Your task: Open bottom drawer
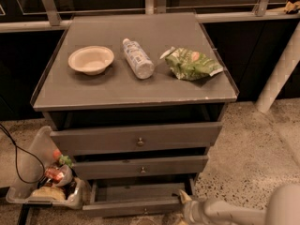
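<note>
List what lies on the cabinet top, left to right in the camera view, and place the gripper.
From the left: bowl → plastic bottle → green snack bag. The gripper is lower down, at the right end of the bottom drawer front.

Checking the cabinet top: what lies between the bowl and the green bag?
A plastic bottle lying on its side, seen in the camera view. The gripper is at the bottom drawer's right front corner.
</note>
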Tool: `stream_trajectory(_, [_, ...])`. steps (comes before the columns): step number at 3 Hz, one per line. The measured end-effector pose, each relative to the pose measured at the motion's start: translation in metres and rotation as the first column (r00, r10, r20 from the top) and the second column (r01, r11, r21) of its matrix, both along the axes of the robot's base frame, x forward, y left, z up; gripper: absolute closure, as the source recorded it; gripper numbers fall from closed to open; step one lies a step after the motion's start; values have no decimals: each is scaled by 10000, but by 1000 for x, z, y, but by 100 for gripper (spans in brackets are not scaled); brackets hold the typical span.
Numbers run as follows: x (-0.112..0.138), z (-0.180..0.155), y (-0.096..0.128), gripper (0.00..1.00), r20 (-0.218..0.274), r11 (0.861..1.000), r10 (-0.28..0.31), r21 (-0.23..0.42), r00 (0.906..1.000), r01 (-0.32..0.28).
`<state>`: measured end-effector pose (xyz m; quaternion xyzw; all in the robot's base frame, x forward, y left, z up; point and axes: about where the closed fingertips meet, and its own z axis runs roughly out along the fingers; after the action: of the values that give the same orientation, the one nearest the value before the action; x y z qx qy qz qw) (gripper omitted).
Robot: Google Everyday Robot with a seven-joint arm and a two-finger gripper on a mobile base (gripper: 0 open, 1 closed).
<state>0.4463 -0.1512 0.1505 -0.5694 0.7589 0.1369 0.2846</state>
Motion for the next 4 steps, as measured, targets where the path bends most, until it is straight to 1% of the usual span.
stream_trajectory(1, [-8,3,-1,40,-8,10000,-26,37,10000,26])
stream_trajectory(3, [-7,14,-2,86,-7,10000,-26,37,10000,26])
stream_trajectory(4, [-7,14,-2,85,-7,10000,-24,37,10000,24])
